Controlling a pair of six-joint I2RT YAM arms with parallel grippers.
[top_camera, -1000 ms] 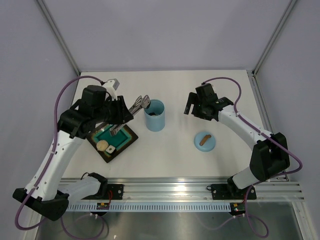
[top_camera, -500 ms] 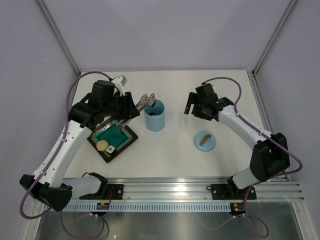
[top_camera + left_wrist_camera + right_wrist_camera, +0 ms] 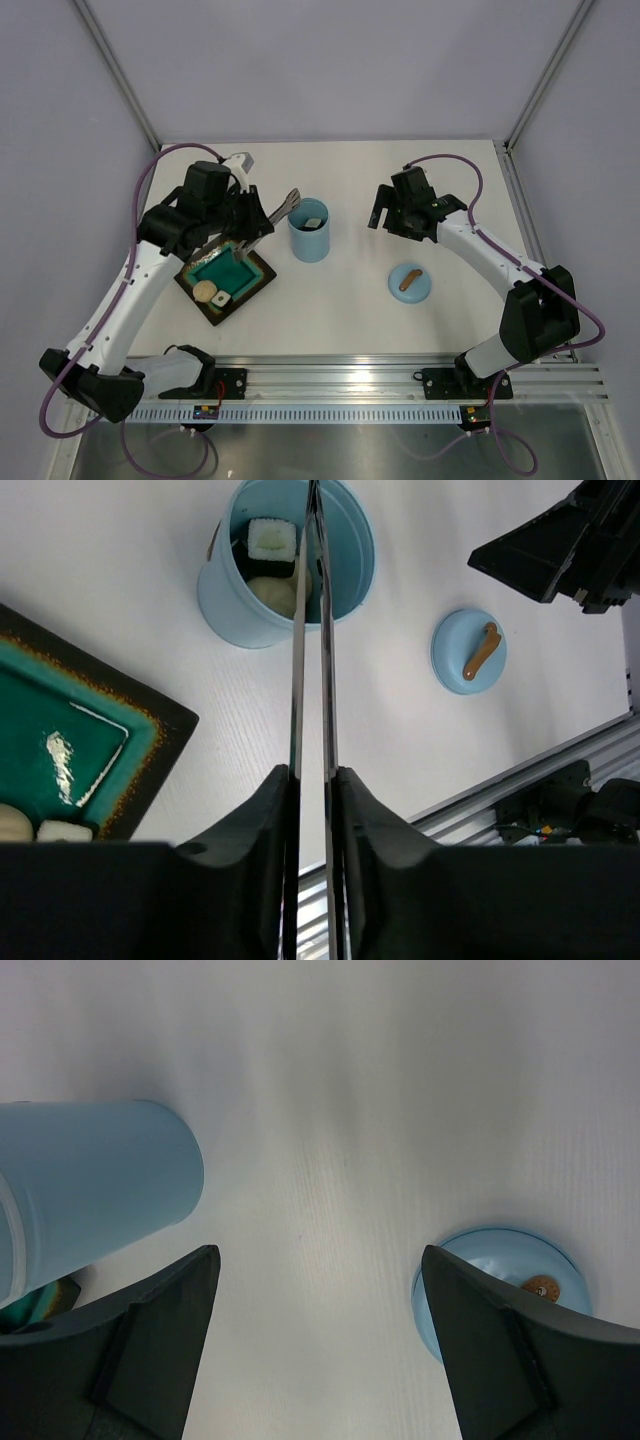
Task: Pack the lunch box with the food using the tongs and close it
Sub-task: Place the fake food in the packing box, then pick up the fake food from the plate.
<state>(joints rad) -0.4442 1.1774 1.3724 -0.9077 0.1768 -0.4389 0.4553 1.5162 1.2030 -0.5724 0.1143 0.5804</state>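
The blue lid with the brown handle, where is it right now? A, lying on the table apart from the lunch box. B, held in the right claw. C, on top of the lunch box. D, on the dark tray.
A: the lid lies flat on the table, handle up, with a clear gap to the open lunch box.

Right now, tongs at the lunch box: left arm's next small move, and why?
Probably swing the tongs, clamped in the left tool, over to the tray: food already lies in the lunch box, the tongs look empty, and a beige disc and a white square sit on the tray.
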